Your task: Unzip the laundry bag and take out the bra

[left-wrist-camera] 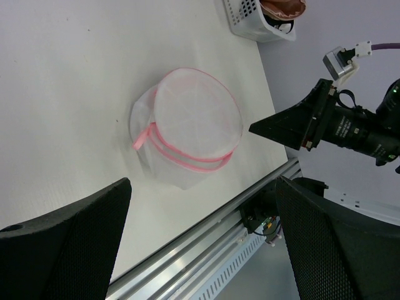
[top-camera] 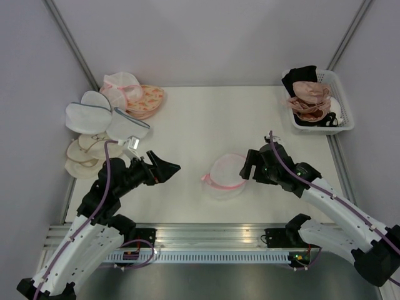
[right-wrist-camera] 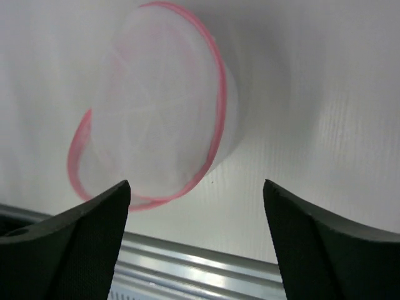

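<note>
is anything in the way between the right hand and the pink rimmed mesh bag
Nothing visible. The right hand hangs open right at the laundry bag, with nothing between them. The other mesh bags and the basket lie off at the far corners.

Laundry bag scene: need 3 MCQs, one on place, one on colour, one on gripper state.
1. Where does the laundry bag lie?
A) in the basket
B) on the table, between the left gripper and the right gripper
C) on the left arm
2. What colour is its zipper rim?
A) pink
B) blue-grey
C) black
3. How is the right gripper?
A) shut on the bag
B) out of view
C) open, holding nothing

1 B: the top view shows it on the table between both grippers.
2 A: both wrist views show a pink band.
3 C: its fingers stand apart, the bag beyond them.
</note>
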Motion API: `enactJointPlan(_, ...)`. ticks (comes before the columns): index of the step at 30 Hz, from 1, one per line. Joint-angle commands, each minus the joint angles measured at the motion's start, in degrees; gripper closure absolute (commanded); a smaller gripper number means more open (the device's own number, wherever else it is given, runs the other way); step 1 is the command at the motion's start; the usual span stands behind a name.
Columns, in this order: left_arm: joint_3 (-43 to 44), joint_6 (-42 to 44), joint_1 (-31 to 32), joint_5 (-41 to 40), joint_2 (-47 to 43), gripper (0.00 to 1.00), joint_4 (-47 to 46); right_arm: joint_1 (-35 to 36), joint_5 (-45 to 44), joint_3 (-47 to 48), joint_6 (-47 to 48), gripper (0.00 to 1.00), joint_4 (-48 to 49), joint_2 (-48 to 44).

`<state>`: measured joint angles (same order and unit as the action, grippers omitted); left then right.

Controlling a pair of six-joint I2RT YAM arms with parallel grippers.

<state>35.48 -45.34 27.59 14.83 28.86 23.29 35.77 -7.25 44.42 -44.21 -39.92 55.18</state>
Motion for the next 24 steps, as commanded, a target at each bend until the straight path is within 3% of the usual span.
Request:
enactJointPlan(1, 0.9, -0.1, -0.26, -0.59, 0.4, 0.0, -1.05, 0.09, 6.98, 0.48, 4.56, 0.02, 1.25, -4.02)
enactJointPlan(8, 0.29, -0.19, -0.26, 0.64, 1.55, 0.0, -2.28, 0.09, 9.7, 5.4, 9.84, 0.02, 2.03, -2.88)
enactJointPlan(20, -0.42, 1.83, -0.26, 4.41, 2.6, 0.0, -4.91, 0.09, 12.95, 7.7, 12.04, 0.02, 14.07, -13.07)
enactJointPlan(24, -0.85, 2.01, -0.26, 6.17, 3.3, 0.0, -6.76, 0.09, 12.0, 7.87, 11.86, 0.02, 13.65, -13.52)
